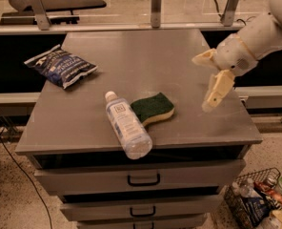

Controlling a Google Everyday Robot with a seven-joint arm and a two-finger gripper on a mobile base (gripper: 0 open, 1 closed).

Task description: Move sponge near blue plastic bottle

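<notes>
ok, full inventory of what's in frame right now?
sponge: one, dark green top over pale yellow, front of the cabinet top, close against the bottle.
bottle: one, clear bluish with a white cap, lying on its side, front centre, base at the front edge.
chip bag: one, dark blue, back left of the top.
cabinet: one, grey, carries all three.
drawers: at least two, grey with black handles, under the top.
wire basket: one, dark, on the floor at lower right, mixed items inside.
arm: one, white, from upper right.
gripper: one, cream, open, empty, over the top's right side, apart from the sponge.
</notes>
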